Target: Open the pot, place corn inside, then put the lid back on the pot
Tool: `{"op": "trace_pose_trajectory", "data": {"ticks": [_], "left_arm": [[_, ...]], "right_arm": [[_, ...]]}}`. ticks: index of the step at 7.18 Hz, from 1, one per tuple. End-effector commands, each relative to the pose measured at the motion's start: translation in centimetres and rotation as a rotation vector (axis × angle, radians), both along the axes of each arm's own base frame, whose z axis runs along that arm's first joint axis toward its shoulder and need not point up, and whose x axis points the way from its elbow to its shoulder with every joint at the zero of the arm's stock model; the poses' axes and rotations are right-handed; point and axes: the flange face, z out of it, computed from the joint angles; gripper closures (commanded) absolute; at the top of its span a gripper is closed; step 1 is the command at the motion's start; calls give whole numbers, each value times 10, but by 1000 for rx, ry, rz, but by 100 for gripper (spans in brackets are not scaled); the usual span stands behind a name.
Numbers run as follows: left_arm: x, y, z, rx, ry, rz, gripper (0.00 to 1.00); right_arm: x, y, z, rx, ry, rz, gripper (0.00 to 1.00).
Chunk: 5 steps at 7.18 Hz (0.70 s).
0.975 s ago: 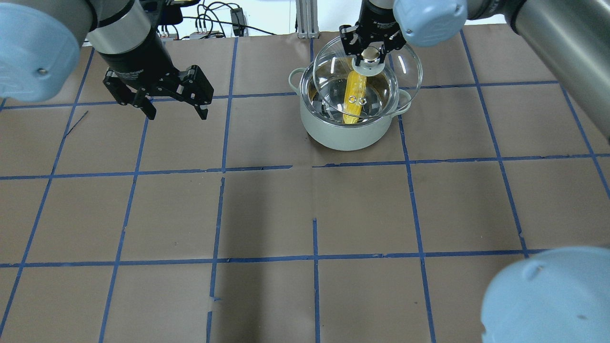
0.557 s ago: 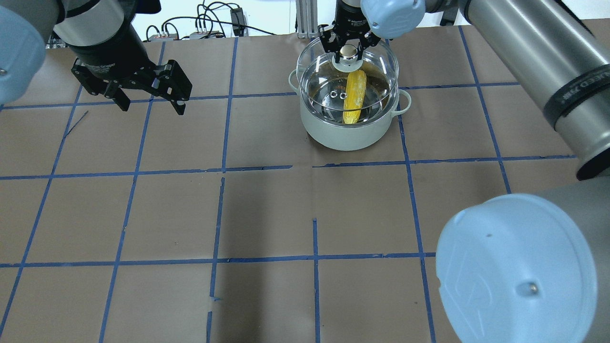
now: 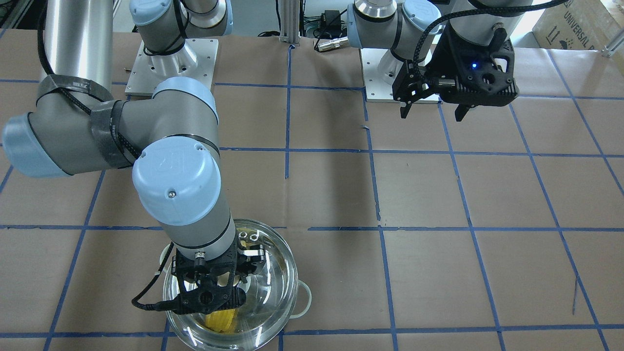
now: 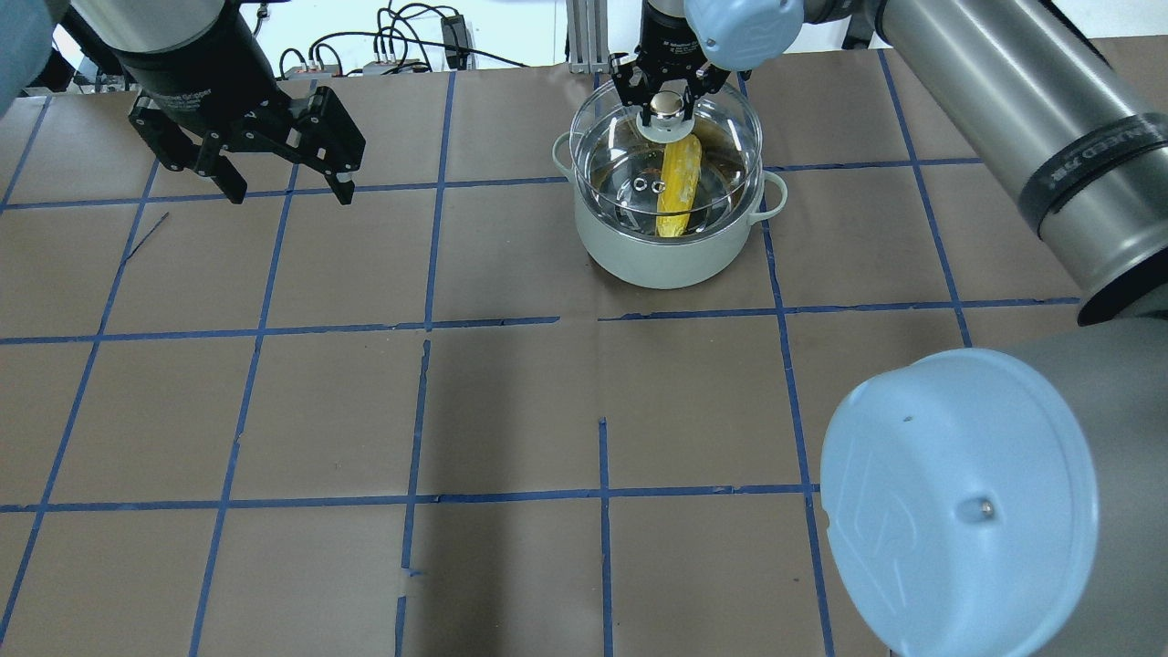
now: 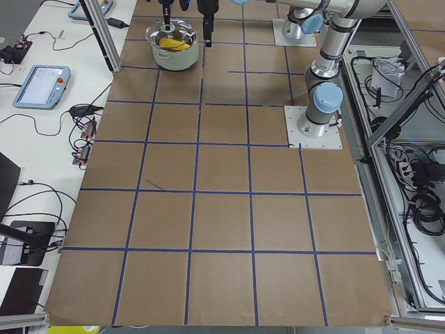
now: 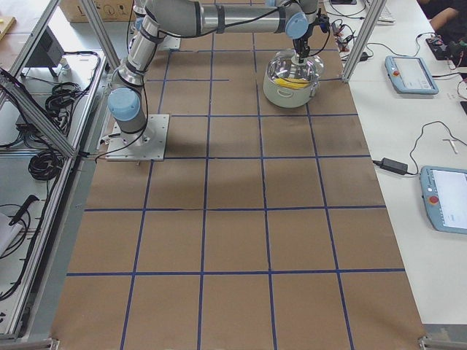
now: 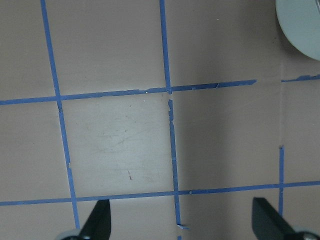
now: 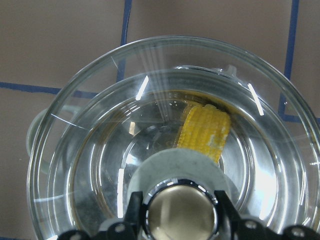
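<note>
Corn (image 4: 680, 187) lies inside the pot (image 4: 666, 260), lengthways across its bottom, showing yellow through the glass. The lid (image 4: 721, 151) is over the pot's mouth, roughly centred on it. It is carried by the right gripper (image 4: 667, 108), whose jaws are clenched from above on the knob (image 8: 181, 210). Whether the lid's edge already touches the pot's rim I cannot tell. In the right wrist view the glass edge looks wider than the rim beneath it, which suggests it hangs a little above the pot (the dome's reflections blur the line). The left gripper (image 4: 290, 193) hangs well apart from the pot, on the robot's left of it. Its jaws are spread wide with nothing between them, over the brown-papered table (image 4: 511, 411).

By my reading the opening and the loading are done, and the step in hand is the last: setting the lid back. The next move calls for a straight descent, lid level and concentric with the rim, until the glass sits all round. Only then should the jaws release the knob and retreat straight up. An off-centre landing would likely leave the lid tilted on the rim.
</note>
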Motion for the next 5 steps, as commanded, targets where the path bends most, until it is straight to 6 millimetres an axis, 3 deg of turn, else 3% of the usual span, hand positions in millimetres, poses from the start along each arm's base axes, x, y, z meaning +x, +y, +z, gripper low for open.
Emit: {"op": "trace_pose_trajectory", "data": {"ticks": [1, 2, 5], "left_arm": [[10, 4, 0, 4, 2, 64, 0], [29, 1, 0, 7, -1, 98, 0], [27, -5, -5, 16, 8, 105, 0]], "right_arm": [[1, 2, -5, 12, 5, 5, 90], [1, 2, -6, 13, 7, 6, 90], [0, 4, -7, 29, 12, 8, 90]]}}
